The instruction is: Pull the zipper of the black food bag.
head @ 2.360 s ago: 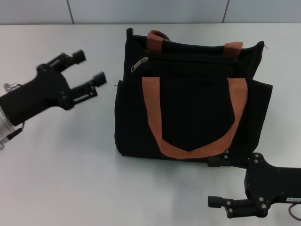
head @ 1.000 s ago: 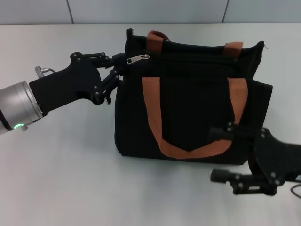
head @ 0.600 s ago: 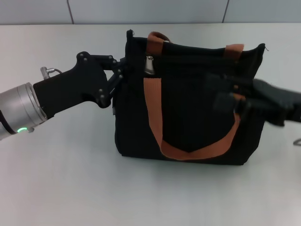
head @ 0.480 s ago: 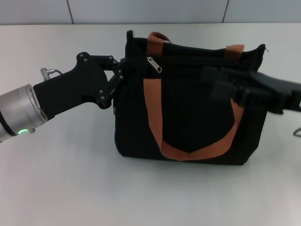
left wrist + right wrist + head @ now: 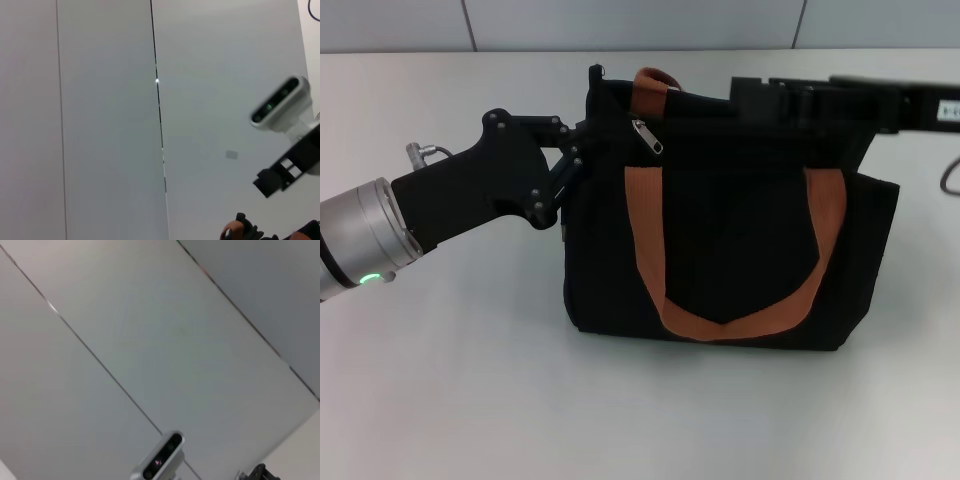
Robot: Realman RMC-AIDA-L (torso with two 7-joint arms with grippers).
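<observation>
Only head view: left pincer (image 5: 578, 150) clenched on black food bag (image 5: 730, 240) | wrist views: wall

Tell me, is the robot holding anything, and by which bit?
The left gripper pinches the black food bag at its top left corner. The right gripper holds nothing visible.

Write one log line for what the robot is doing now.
left hand: at bag's top left corner | right hand: over bag's top edge | zipper: near left end, not gripped
</observation>
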